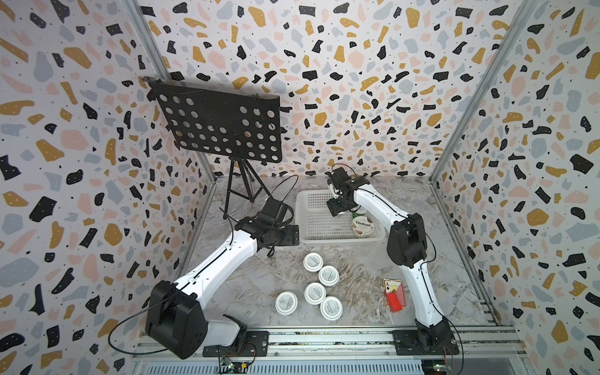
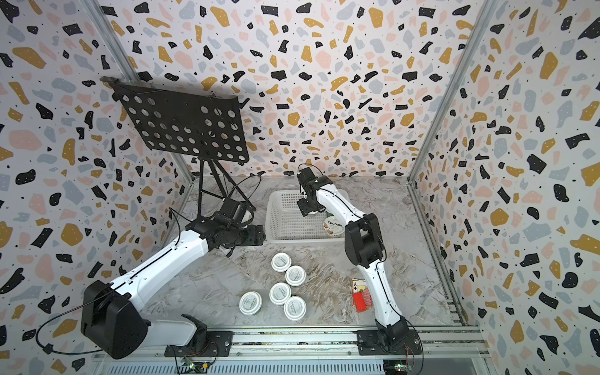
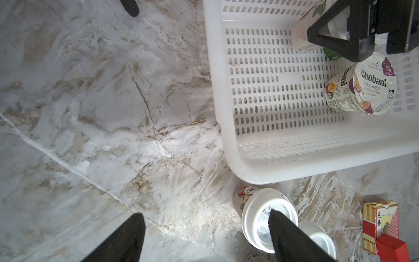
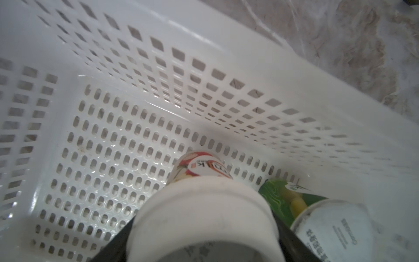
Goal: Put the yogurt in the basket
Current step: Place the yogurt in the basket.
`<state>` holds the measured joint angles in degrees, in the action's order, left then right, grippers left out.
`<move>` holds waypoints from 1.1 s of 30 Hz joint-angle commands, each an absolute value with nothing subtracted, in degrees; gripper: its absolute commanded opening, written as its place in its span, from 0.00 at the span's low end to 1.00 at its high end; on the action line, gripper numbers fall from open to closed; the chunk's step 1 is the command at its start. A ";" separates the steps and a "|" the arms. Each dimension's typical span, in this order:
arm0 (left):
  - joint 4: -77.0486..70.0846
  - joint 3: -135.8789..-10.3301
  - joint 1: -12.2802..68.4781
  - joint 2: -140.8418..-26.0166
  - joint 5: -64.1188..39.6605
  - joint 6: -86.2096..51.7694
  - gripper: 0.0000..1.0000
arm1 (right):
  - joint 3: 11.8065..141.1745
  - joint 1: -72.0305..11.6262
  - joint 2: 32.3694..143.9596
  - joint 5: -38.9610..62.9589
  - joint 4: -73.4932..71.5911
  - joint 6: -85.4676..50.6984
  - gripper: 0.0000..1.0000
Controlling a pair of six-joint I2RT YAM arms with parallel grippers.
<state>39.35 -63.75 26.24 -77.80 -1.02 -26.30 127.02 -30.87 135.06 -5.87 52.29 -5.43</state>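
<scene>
Check the right tool [image 1: 339, 208] first: it sits inside the basket [image 1: 337, 240], and its jaws are pinching a white yogurt cup [image 4: 201, 217] by the lid end. The cup's printed side points toward the perforated floor. You cannot tell whether the cup touches the floor.

Two more cups are in the basket. The Chobani cup [image 1: 363, 226] stands lid up near the corner closest to the right arm. The green-sided cup [image 4: 278, 197] lies just beside the held cup.

The left tool [image 3: 205, 214] hangs over the table [image 1: 246, 285] just beside the basket, outside its rim. Its fingers are spread apart and hold nothing.

Note the five white-lidded yogurt cups [image 1: 315, 293] standing in a loose cluster on the table, between the basket and the arm bases. The red playing-card box [image 1: 394, 293] stands near that cluster, close to the right arm.
</scene>
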 commanded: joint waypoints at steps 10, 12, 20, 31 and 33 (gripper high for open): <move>38.53 -62.67 25.86 -76.79 -0.26 -26.44 0.89 | 131.11 -30.32 136.64 -8.95 53.61 -3.93 0.75; 38.51 -62.71 25.85 -76.79 -0.44 -26.37 0.89 | 131.69 -30.19 137.07 -9.22 53.93 -3.85 0.75; 38.58 -62.66 25.84 -76.61 -0.59 -26.37 0.89 | 132.28 -30.20 138.05 -9.34 54.31 -3.78 0.75; 38.55 -62.58 25.89 -76.64 -0.53 -26.45 0.89 | 132.45 -30.15 138.17 -9.03 54.29 -3.50 0.83; 38.57 -62.58 25.84 -76.57 -0.57 -26.47 0.89 | 132.41 -30.17 137.91 -8.58 54.27 -3.49 0.85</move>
